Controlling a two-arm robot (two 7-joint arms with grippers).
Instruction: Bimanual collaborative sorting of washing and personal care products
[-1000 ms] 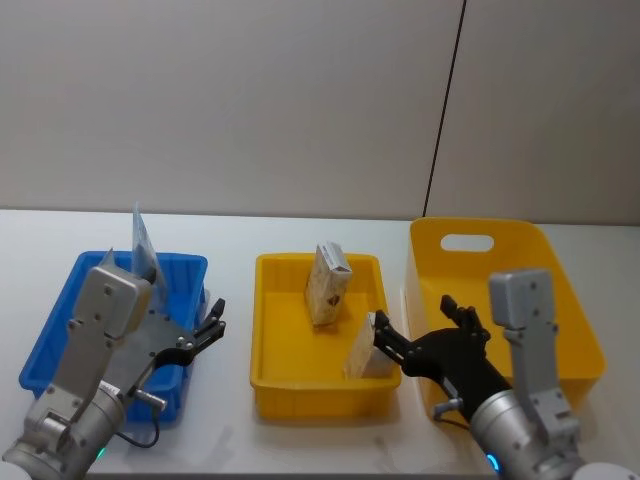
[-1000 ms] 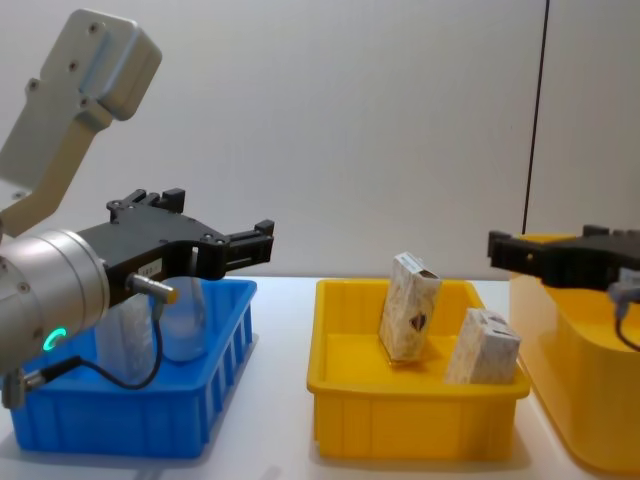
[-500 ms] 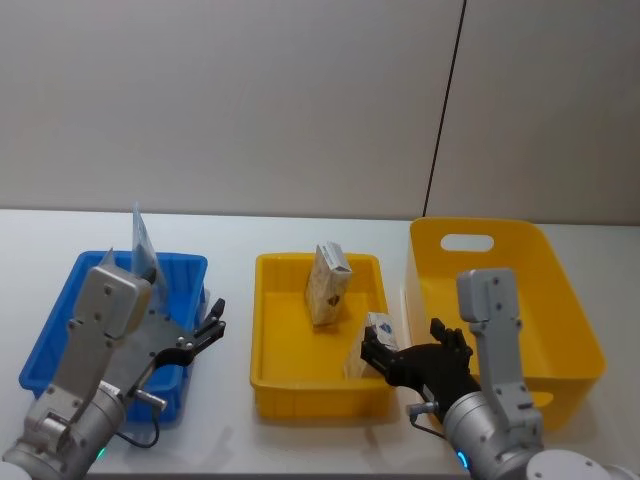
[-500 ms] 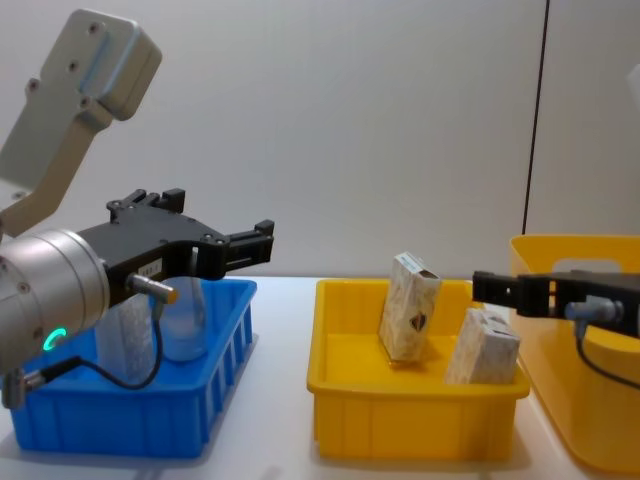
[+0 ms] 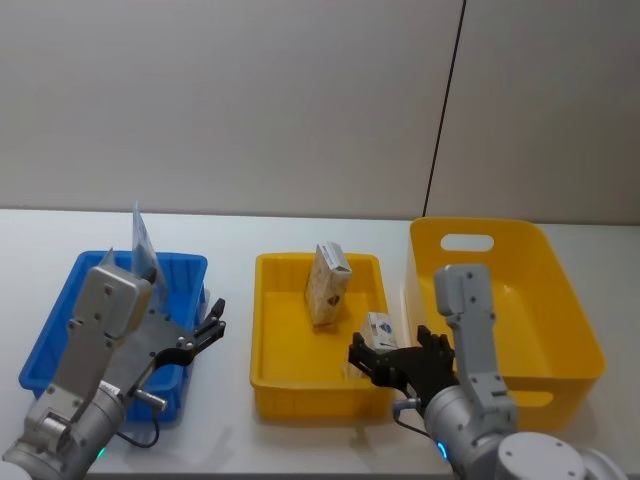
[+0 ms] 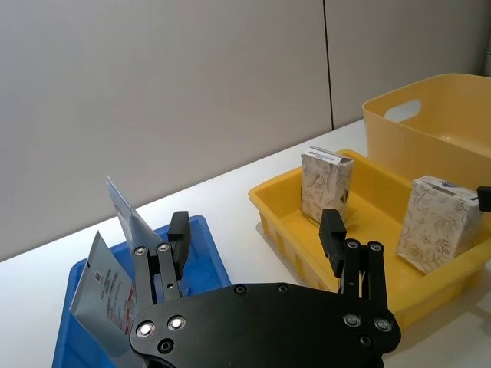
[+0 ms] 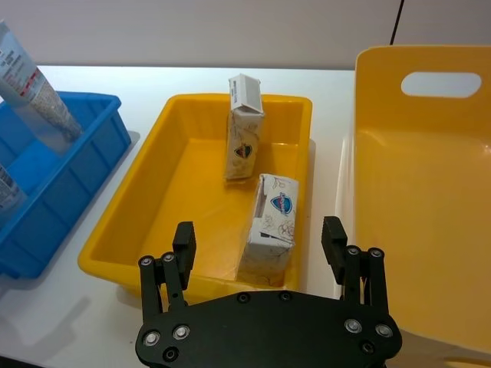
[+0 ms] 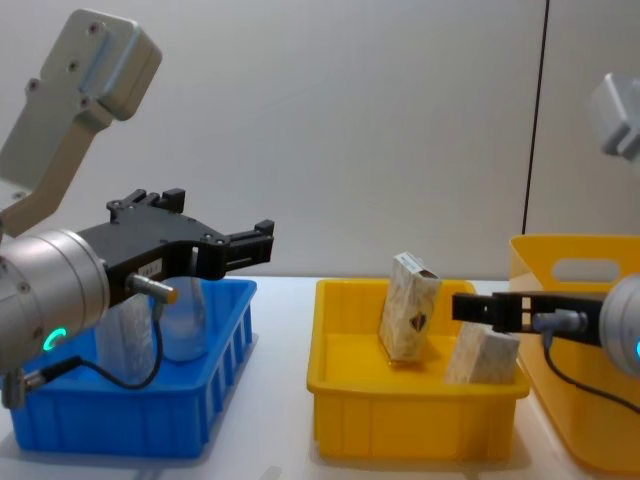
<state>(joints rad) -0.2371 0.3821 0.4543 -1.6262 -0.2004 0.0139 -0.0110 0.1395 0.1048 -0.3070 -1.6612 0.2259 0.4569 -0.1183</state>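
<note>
Two beige marbled cartons stand in the yellow tray [image 5: 262,330]: one leans near the back [image 5: 327,283] [image 7: 244,130], the other is at the front right [image 5: 378,328] [image 7: 272,215] [image 8: 485,360]. My right gripper [image 5: 390,352] [image 7: 258,230] hovers open just above the front carton, with a finger on either side and no contact. A light-blue tube [image 5: 143,243] [image 6: 123,211] leans in the blue bin [image 5: 60,300], with a second tube [image 6: 103,284] beside it. My left gripper [image 5: 212,322] [image 8: 260,243] is open and holds nothing, above the blue bin's right wall.
A deep yellow basket [image 5: 560,290] with a handle slot stands to the right of the tray, close to my right arm. White tabletop shows between the blue bin and the tray. A plain wall stands behind the table.
My right gripper has drawn back from the basket's side and swung left over the tray's front, so it now straddles the front carton. The left arm and the cartons have not moved.
</note>
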